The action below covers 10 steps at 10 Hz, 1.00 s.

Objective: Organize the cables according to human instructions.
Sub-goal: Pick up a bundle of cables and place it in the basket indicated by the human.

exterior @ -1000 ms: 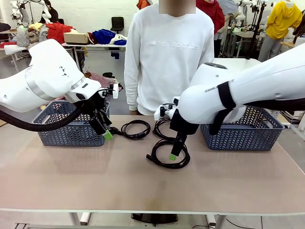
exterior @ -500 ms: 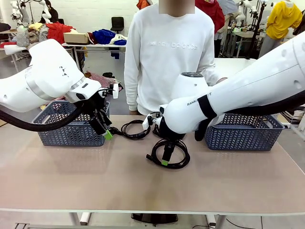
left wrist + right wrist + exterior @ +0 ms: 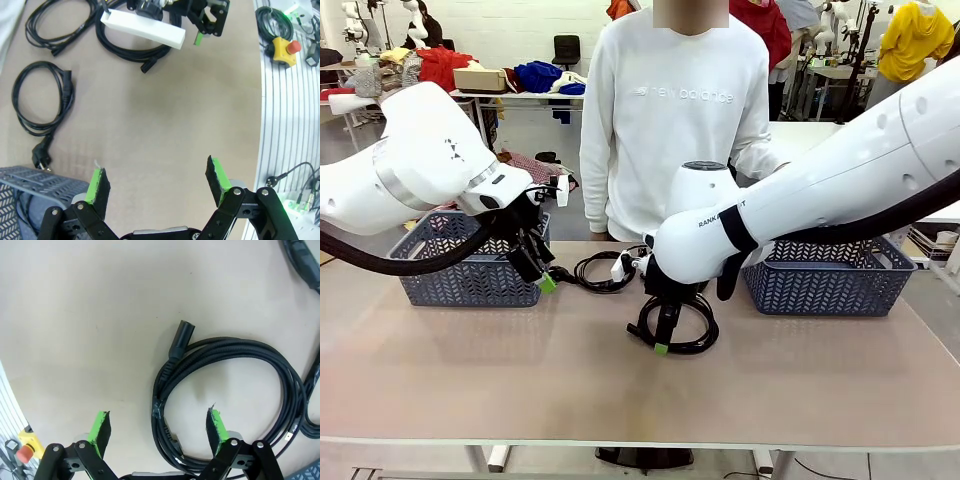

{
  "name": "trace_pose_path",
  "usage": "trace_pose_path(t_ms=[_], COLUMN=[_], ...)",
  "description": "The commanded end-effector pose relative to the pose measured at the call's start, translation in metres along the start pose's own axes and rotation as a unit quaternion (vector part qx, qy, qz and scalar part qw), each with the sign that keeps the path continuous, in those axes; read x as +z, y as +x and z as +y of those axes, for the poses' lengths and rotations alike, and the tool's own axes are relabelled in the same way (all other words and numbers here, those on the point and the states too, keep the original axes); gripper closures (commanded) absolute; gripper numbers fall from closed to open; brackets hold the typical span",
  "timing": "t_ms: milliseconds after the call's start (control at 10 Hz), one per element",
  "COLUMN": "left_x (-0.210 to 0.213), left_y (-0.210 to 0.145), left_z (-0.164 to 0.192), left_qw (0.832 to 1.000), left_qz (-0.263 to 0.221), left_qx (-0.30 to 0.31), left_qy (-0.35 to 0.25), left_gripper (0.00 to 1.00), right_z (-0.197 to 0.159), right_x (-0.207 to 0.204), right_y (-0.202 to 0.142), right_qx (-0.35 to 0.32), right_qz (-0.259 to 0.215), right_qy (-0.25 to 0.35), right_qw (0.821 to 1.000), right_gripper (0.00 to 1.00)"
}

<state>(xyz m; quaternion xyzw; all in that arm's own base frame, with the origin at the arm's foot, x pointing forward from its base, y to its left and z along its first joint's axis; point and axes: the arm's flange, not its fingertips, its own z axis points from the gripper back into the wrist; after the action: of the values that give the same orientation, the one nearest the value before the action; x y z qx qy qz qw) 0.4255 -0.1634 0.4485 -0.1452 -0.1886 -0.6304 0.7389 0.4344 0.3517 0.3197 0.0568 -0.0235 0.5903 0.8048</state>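
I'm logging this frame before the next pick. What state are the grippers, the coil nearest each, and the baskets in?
near coil: coiled, flat on the table, not gripped.
left coil: coiled, flat, untouched.
left gripper: open, empty, above bare table.
right gripper: open, straddling one side of the near coil.
left basket: upright on the table.
right basket: upright on the table.
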Motion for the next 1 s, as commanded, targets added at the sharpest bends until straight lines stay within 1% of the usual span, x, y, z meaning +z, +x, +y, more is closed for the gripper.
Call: trace_pose_path(t_ms=[0, 600, 900], left_x=[0.001, 0.001, 0.001], left_y=[0.000, 0.000, 0.000], left_z=[0.000, 0.000, 0.000], left_qw=[1.000, 1.000, 1.000], left_qz=[-0.001, -0.001, -0.001], left_qx=[0.001, 0.001, 0.001], left_qy=[-0.001, -0.001, -0.001], left_gripper=[0.00, 0.00, 0.00], right_z=[-0.001, -0.001, -0.002], right_x=[-0.002, -0.016, -0.018], right_y=[0.007, 0.010, 0.012], right_qx=[-0.008, -0.014, -0.015], right_qz=[0.018, 0.043, 0.048], right_qy=[0.000, 0.004, 0.003], right_qw=[1.000, 0.999, 0.999], right_gripper=[0.00, 0.00, 0.00])
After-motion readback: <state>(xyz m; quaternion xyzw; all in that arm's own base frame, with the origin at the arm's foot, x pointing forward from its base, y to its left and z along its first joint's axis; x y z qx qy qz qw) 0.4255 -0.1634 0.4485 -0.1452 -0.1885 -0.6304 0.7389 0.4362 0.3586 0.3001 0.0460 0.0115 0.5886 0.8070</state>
